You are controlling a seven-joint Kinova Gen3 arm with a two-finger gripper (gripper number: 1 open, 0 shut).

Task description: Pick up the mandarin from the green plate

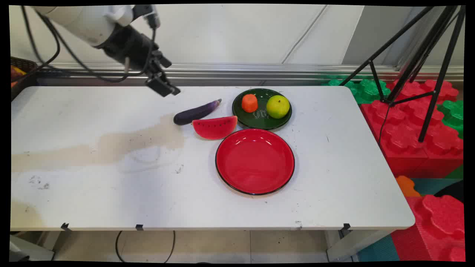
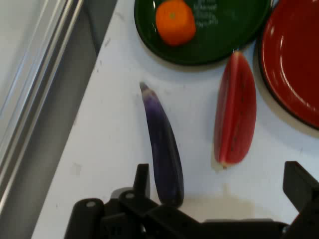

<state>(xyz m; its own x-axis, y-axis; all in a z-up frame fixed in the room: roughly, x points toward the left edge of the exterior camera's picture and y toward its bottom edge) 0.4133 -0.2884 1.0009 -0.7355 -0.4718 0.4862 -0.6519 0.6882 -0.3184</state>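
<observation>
My gripper (image 1: 166, 88) hangs above the table's far side, left of a purple eggplant (image 1: 196, 112), and stands open with nothing between its fingers. In the hand view the gripper (image 2: 219, 184) frames the eggplant (image 2: 162, 144), whose near end lies by the left finger (image 2: 142, 180). A red watermelon slice (image 1: 215, 127) lies just right of the eggplant, also seen as the watermelon slice (image 2: 236, 110) in the hand view. Behind it a green plate (image 1: 262, 119) carries an orange fruit (image 1: 249, 102) and a yellow-green apple (image 1: 277, 106). A red plate (image 1: 255, 161) lies bare in front.
A black tripod (image 1: 412, 55) stands off the table's right end among red and green foam blocks (image 1: 415, 122). A basket (image 1: 20, 68) with fruit sits at the far left. A metal rail (image 1: 259, 70) runs along the wall behind the table (image 1: 92, 185).
</observation>
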